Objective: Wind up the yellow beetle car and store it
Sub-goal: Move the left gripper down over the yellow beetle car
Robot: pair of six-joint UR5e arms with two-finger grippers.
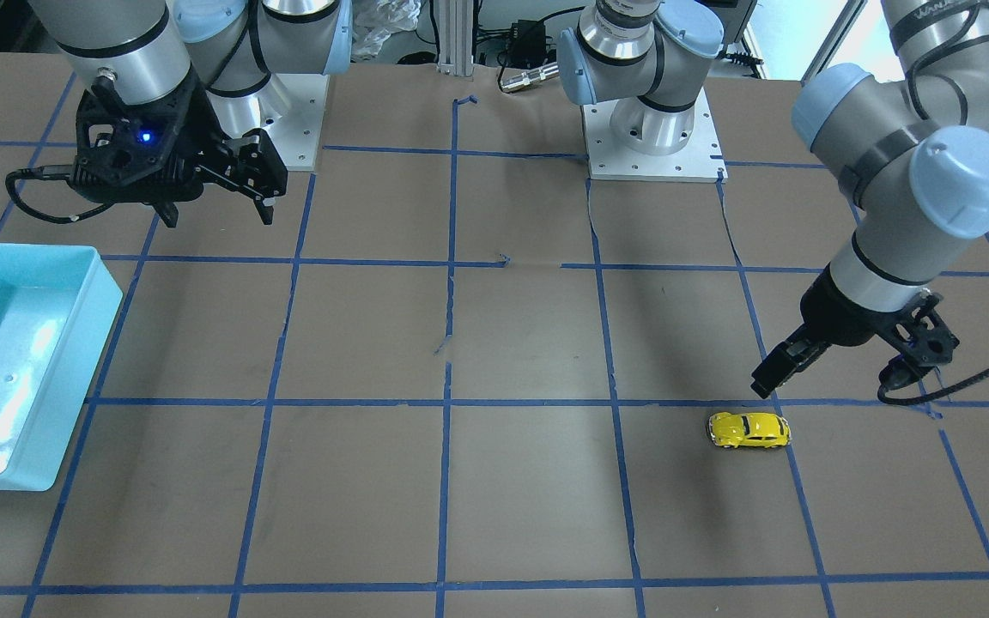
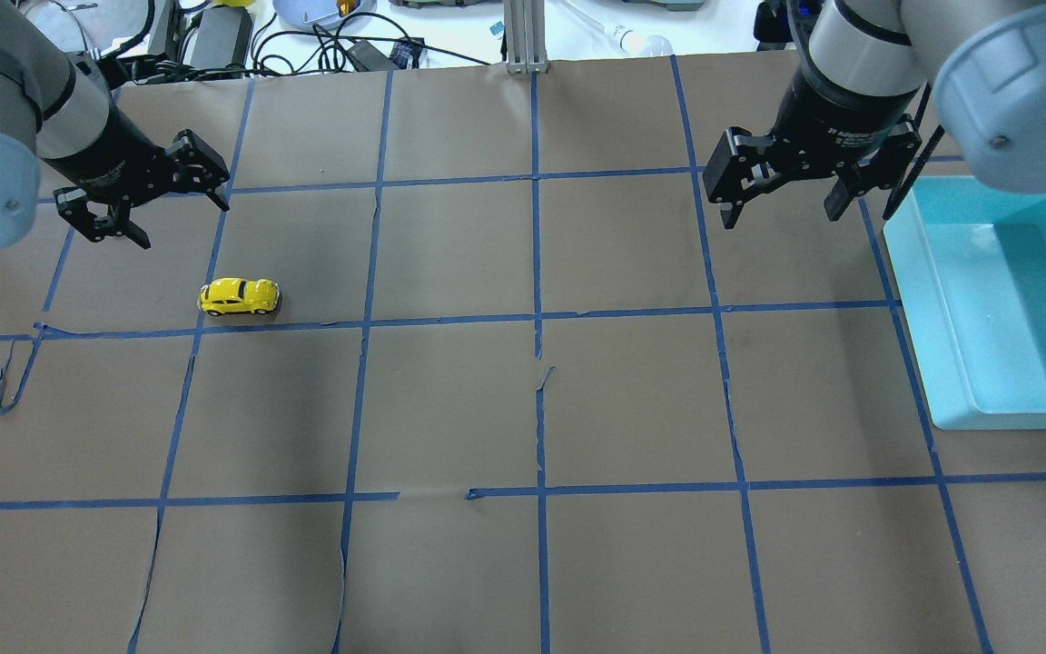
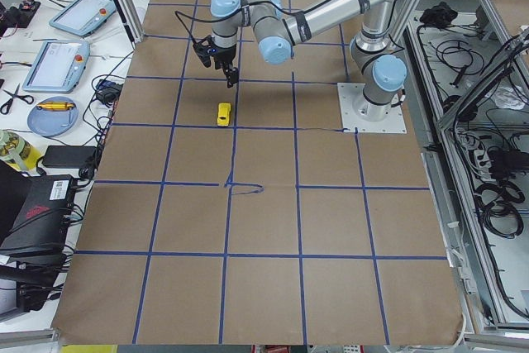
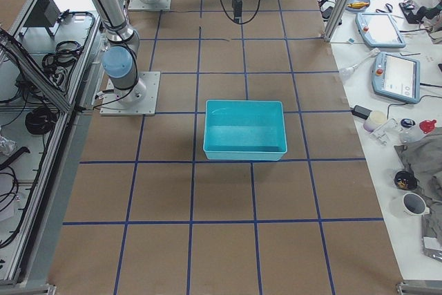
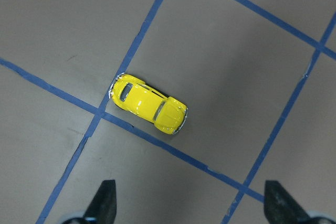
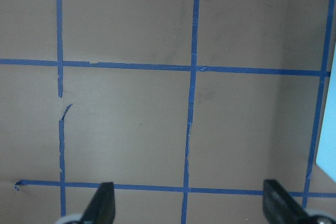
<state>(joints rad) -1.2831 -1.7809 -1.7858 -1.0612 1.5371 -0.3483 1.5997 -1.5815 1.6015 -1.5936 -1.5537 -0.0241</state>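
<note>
The little glossy yellow beetle car (image 2: pixel 239 296) sat on its wheels on the brown paper-covered worktop (image 2: pixel 450 409), over on the robot's left half. It was tucked right against a crossing of the blue tape lines, and in the left wrist view one end of the car (image 5: pixel 150 104) just met the tape. And there was the left claw (image 2: pixel 182 225), hanging above the worktop close by the car but clear of it. Its two fingers stood wide apart with nothing between them. In the left wrist view the black fingertips (image 5: pixel 105 203) framed bare paper and tape at the bottom edge, with the car lying farther up the picture and outside the gap. From across the table the car (image 1: pixel 749 430) showed its side, dark windows and black wheels facing the camera, with the left arm angled down just above it. Over on the other side, the right claw (image 2: pixel 782 213) was held up off the worktop, fingers likewise spread and carrying nothing. Its wrist view showed only tape grid between the claw's tips (image 6: pixel 190 200). Right beside it sat the shallow light-blue plastic bin (image 2: pixel 1013 418), open side up, on the robot's right half of the worktop and well apart from the car. The side view from the left showed the car (image 3: pixel 223 113) as a small yellow spot near the left arm's tip.
</note>
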